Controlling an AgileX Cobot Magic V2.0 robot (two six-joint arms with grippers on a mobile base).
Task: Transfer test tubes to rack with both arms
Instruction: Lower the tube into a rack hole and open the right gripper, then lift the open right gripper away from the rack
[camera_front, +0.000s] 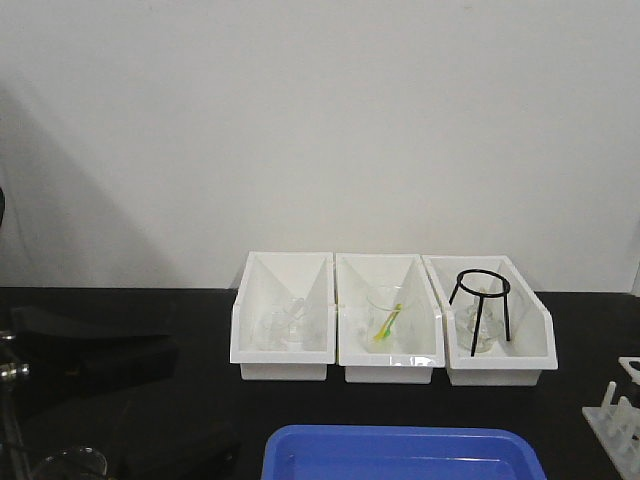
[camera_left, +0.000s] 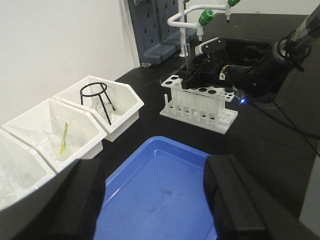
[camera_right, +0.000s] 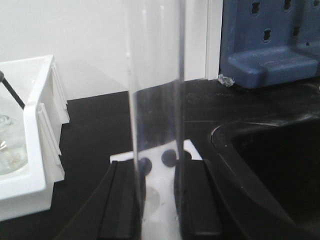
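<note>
1. A black bench top (camera_front: 590, 320) runs along a plain white wall.
2. Three white bins stand in a row close to the wall, side by side: the left bin (camera_front: 283, 368), the middle bin (camera_front: 390, 372) and the right bin (camera_front: 500, 375).
3. A blue tray (camera_front: 400, 435) lies just in front of the bins, at the near edge.
4. The white rack (camera_left: 200, 107) stands to the tray's right, apart from the bins.
5. Beyond the rack, a grey-blue pegboard (camera_left: 155, 25) stands at the back, and a dark basin (camera_right: 220, 135) is sunk into the top.
</note>
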